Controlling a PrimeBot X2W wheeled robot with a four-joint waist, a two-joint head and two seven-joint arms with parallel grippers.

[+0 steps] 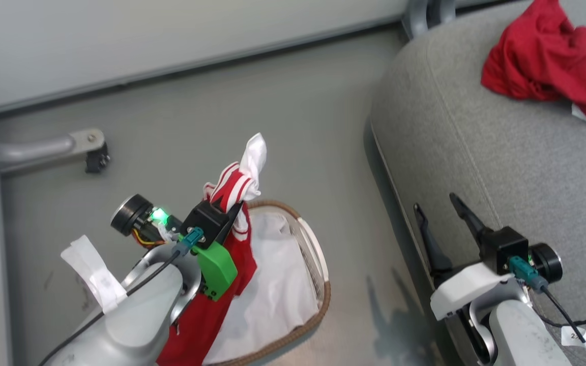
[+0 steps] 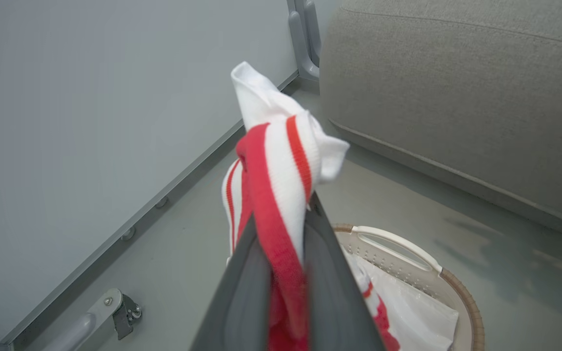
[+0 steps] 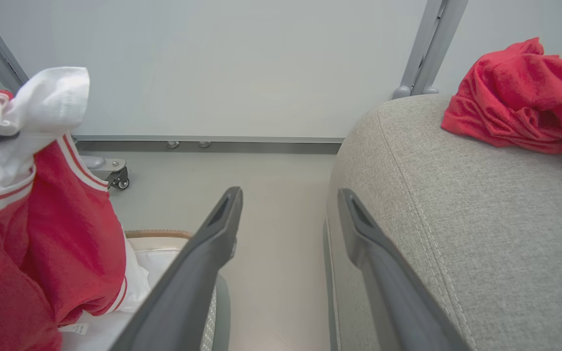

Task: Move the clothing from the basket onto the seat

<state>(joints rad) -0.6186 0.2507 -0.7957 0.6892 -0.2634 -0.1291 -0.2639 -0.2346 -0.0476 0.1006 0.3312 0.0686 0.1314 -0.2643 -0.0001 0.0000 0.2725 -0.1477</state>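
Observation:
My left gripper (image 1: 234,202) is shut on a red jersey with a white, red-striped edge (image 1: 232,185). It holds the jersey lifted above the basket (image 1: 319,254), and the red cloth hangs down into it. The left wrist view shows the striped trim (image 2: 281,165) pinched between the fingers (image 2: 242,292). The basket's white liner (image 1: 277,290) shows inside. To the right, my right gripper (image 1: 435,203) stands open and empty at the edge of the grey seat (image 1: 501,142). Another red piece of clothing (image 1: 547,56) lies crumpled on the seat's far side and also shows in the right wrist view (image 3: 520,97).
A pale wall panel runs along the back, with a grey metal leg and caster (image 1: 89,147) on the floor at the left. A grey post (image 1: 425,12) stands by the seat's far corner. Bare grey floor (image 1: 298,127) lies between basket and seat.

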